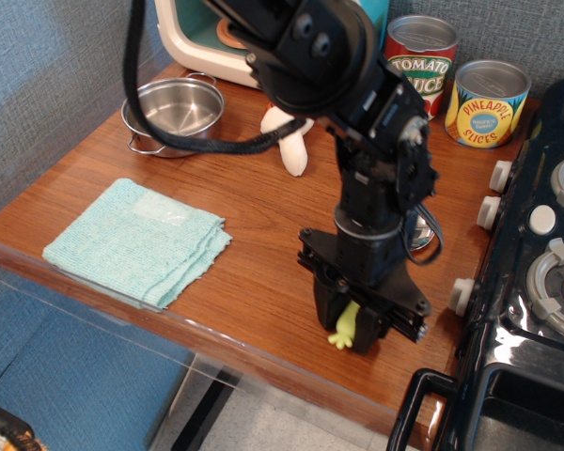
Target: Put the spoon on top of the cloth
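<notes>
The spoon's pale yellow-green handle (345, 328) pokes out between my fingers near the table's front edge, right of the middle. Its shiny metal bowl (421, 231) is mostly hidden behind my arm. My gripper (349, 326) points down at the table, and its fingers are closed on the handle. The spoon still looks low, at the table surface. The folded light turquoise cloth (136, 240) lies flat at the front left, well to the left of my gripper, with nothing on it.
A steel pot (174, 113) stands at the back left. A white plush mushroom (291, 143) lies behind my arm. A toy oven (207, 38) and two cans (487, 101) stand at the back. A black stove (545, 282) borders the right side.
</notes>
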`<state>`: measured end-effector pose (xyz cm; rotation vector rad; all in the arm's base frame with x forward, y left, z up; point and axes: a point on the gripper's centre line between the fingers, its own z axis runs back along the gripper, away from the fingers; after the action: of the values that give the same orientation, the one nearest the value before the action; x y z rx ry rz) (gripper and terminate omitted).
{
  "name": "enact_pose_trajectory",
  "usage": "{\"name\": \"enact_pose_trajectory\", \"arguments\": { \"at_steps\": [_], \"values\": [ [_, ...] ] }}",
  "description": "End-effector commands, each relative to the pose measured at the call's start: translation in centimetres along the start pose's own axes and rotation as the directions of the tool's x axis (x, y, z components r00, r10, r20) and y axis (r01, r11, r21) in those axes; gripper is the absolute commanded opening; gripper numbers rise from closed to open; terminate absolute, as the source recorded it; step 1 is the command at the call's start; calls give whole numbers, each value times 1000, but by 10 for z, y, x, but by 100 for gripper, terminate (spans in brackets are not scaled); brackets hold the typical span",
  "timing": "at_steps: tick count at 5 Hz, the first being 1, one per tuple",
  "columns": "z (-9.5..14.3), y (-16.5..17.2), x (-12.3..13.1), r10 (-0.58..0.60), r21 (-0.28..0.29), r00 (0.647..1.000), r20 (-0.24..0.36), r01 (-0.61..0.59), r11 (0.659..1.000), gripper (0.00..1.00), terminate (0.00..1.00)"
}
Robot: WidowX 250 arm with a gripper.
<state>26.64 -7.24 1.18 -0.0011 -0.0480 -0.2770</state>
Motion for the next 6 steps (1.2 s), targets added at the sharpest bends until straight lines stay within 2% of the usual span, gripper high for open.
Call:
{"name": "enact_pose_trajectory", "arguments": {
  "at_steps": [1, 2, 3, 4, 6],
  "values": [
    [62, 71, -4, 46, 71, 983, 177, -60, 996, 0, 0],
    [56, 106, -31, 76, 115, 988, 133, -91, 989, 0, 0],
    [51, 142, -63, 123, 185, 988, 89, -138, 973, 0, 0],
    [45, 165, -78, 149, 193, 987, 67, -159, 968, 0, 0],
    [44, 178, -80, 176, 176, 982, 70, -186, 967, 0, 0]
  ]
}}
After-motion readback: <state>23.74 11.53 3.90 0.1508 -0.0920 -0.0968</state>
